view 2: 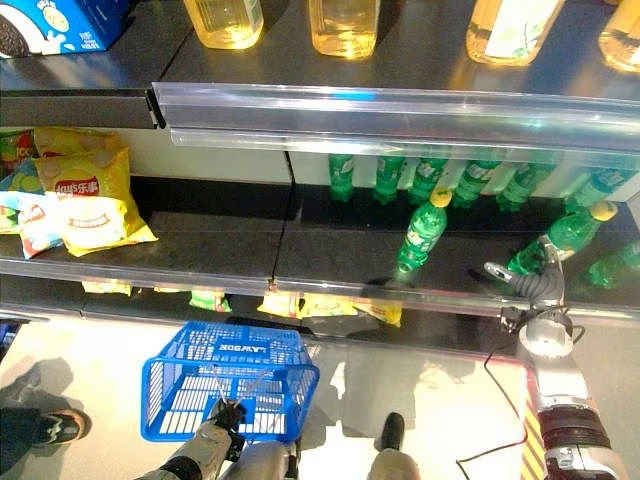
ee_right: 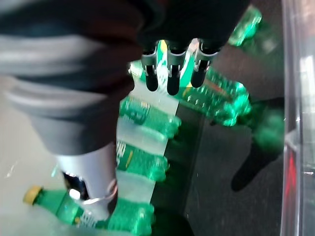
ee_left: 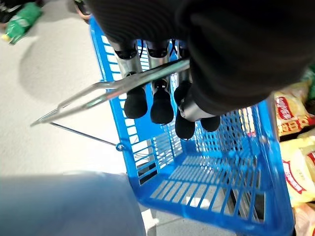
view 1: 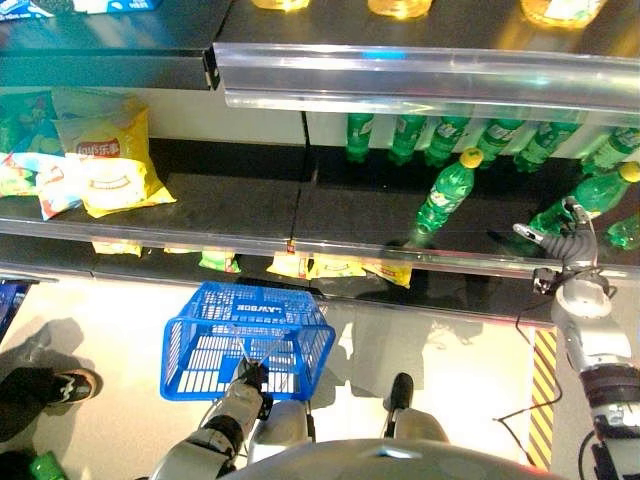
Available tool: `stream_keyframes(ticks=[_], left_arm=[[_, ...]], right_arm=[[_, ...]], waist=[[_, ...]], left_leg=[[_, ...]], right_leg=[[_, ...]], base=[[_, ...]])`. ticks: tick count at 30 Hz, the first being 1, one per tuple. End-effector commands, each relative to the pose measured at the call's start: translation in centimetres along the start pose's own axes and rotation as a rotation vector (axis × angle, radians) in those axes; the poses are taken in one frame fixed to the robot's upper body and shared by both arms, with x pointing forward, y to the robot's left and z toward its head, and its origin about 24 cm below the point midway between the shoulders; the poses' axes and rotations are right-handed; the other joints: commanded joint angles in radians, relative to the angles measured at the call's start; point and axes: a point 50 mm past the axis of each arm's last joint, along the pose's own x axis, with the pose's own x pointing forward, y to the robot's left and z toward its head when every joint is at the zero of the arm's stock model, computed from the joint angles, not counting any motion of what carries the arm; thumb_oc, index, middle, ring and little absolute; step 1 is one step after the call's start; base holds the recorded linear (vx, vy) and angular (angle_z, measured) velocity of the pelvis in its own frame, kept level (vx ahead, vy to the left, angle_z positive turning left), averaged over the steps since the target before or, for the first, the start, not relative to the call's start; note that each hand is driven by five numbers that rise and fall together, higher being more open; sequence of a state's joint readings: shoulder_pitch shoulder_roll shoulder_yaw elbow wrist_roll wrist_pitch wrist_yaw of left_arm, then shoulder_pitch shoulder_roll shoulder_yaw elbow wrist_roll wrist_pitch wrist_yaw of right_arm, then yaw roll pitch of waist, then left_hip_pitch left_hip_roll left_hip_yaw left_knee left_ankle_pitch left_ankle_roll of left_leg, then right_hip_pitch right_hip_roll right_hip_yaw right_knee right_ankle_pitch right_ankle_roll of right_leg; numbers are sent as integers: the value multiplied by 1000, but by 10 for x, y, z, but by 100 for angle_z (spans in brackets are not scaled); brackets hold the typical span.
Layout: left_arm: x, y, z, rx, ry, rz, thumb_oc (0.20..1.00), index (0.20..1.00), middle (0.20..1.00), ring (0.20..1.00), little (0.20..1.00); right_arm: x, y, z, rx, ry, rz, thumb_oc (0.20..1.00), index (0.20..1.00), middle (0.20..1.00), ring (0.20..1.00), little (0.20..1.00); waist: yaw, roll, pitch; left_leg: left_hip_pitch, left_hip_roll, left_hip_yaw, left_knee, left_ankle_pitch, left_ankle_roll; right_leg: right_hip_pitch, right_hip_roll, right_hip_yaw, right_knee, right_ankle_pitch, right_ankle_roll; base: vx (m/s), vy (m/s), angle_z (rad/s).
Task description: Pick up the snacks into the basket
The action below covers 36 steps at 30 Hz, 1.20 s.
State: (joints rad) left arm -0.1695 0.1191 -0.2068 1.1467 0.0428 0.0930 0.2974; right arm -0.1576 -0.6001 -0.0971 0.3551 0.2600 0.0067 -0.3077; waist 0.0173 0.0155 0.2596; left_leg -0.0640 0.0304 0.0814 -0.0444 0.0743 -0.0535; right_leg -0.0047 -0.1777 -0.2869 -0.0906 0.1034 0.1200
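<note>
While the left hand point(ee_left: 162, 101) is curling its fingers round the wire handle point(ee_left: 113, 91) of the blue basket point(view 1: 245, 340), holding it low over the floor, the right hand point(view 1: 565, 245) is reaching at the shelf edge point(view 1: 400, 255) with fingers loosely apart, gripping nothing, just beside the green bottles point(view 1: 445, 190). Yellow snack bags point(view 1: 110, 160) are lying on the shelf's far left, well apart from both hands, and more bags point(view 1: 335, 267) are sitting on the lower shelf above the basket. A person's shoe point(view 1: 70, 385) is showing at left.
</note>
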Motion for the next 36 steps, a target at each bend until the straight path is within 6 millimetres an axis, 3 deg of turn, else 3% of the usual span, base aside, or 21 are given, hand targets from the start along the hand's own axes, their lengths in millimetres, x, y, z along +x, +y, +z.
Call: stream_keyframes(ticks=[1,5,7,10,12,13,18,23,28,31,32,36], left_arm=[[0,-2,-9,51,53,-5,200,200,200,200,200],[3,7,-6,34,56,28,200,200,200,200,200],[4,13,1,21,36,57,200,200,200,200,200],[6,20,8,8,17,83,200,200,200,200,200],[6,20,8,8,17,83,200,200,200,200,200],[5,20,5,5,16,86,200,200,200,200,200],[4,16,-3,-10,32,80,200,200,200,200,200],[1,7,-3,-15,20,60,200,200,200,200,200],[-1,2,-5,-10,25,47,200,200,200,200,200],[-1,0,-1,21,1,44,200,200,200,200,200],[-1,0,5,39,-27,44,200,200,200,200,200],[-1,-1,10,79,-59,41,200,200,200,200,200]], right_arm=[[4,8,30,-29,-137,52,1000,1000,1000,1000,1000],[-7,38,23,-7,-119,142,1000,1000,1000,1000,1000],[-16,50,24,5,-136,193,1000,1000,1000,1000,1000],[-28,60,22,35,-142,249,1000,1000,1000,1000,1000],[-28,60,22,35,-141,249,1000,1000,1000,1000,1000],[-41,61,10,34,-111,286,1000,1000,1000,1000,1000],[-47,67,4,38,-84,338,1000,1000,1000,1000,1000],[-38,83,-1,27,-43,338,1000,1000,1000,1000,1000],[-22,87,10,46,-56,297,1000,1000,1000,1000,1000],[-4,82,31,62,-105,235,1000,1000,1000,1000,1000],[8,76,47,78,-147,192,1000,1000,1000,1000,1000],[20,63,66,85,-195,145,1000,1000,1000,1000,1000]], waist=[[24,-20,-8],[17,-26,32],[-3,-24,60],[-11,-38,78],[-10,-37,75],[-20,-46,67],[-11,-46,48],[5,-14,64],[19,11,80],[29,31,96],[32,40,106],[32,45,117]], left_leg=[[-79,-1,67,-43,68,-35],[-63,-7,82,-43,39,3],[-56,-12,77,-43,32,10],[-59,-21,71,-43,30,-3],[-60,-19,71,-43,29,-4],[-65,-27,48,-43,30,-2],[-74,-17,40,-43,40,-14],[-89,-6,12,-43,61,-32],[-114,-2,-5,-43,75,-41],[-135,-3,-8,-43,83,-45],[-149,-5,-11,-43,86,-47],[-158,-6,-9,-43,87,-46]], right_leg=[[-38,-19,13,138,-82,35],[-136,-48,66,315,-68,62],[-200,-20,138,357,-68,62],[-264,15,179,245,-16,42],[-262,17,178,239,-13,42],[-242,38,221,181,-13,39],[-210,53,190,138,-8,27],[-188,62,149,119,-13,8],[-199,64,128,120,-15,4],[-224,61,122,130,-14,0],[-238,58,118,136,-14,1],[-247,55,114,141,-15,3]], base=[[3,64,1],[-48,102,-12],[-52,68,-11],[-6,-41,-11],[28,-38,4],[54,-73,28],[-4,-112,19],[-16,-93,11],[-30,-41,11],[-26,-6,2],[-8,-11,5],[10,1,7]])
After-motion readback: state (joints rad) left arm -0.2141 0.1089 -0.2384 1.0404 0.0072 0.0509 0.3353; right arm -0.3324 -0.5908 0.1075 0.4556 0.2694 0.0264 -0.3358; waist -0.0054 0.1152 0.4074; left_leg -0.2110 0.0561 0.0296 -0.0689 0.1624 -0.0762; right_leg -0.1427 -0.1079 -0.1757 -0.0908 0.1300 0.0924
